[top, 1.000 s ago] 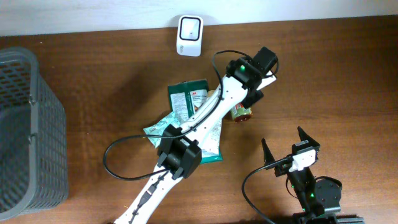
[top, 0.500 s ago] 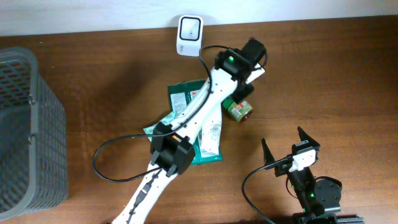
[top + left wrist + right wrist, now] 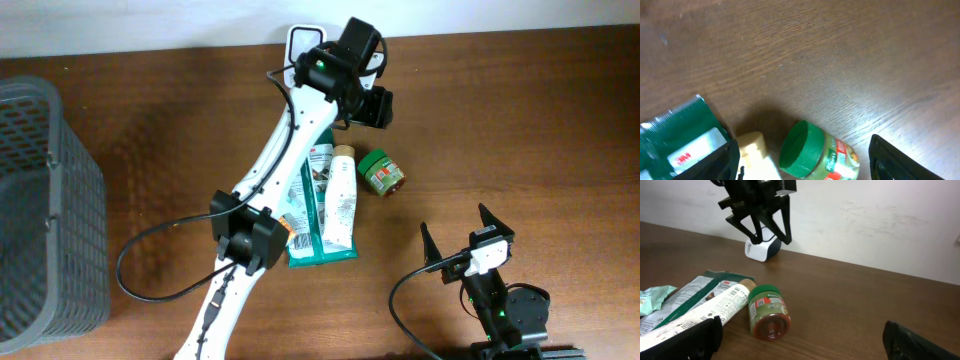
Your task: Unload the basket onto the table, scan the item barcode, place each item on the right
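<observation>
Left pincer [image 3: 374, 106] hung over the back of the tabletop [image 3: 530, 120], just right of the white scanner [image 3: 300, 38]. Its jaws stood wide with nothing between them (its own wrist view showed only wood and the jar, tube and packet below, one finger at each side of the frame). Right pincer [image 3: 458, 228] sat near the front edge, jaws fully spread, empty.

Item: a small green-lidded jar [image 3: 382, 172] lay on its side on the tabletop, in front of the left pincer and apart from it, base toward the front edge. A white tube [image 3: 340, 200] lay just beside it, resting on a green packet [image 3: 320, 250]. Could not tell whether tube and jar touched.

Step, as judged: nothing was presented at the scanner, so no scan was under way and a pick-up looked to be in hand. The next move would call for lowering the open jaws across the jar's round body, squarely so that it could not roll, then carrying it to the scanner with the barcode facing it. Where the barcode sat on the label could not be read.

Room: bare wood lay open to the right of the jar and behind it. The left side was crowded by tube and packet. The wall [image 3: 150, 20] stood close behind the scanner, leaving little depth there. The basket [image 3: 40, 200] stood well apart at far left.
</observation>
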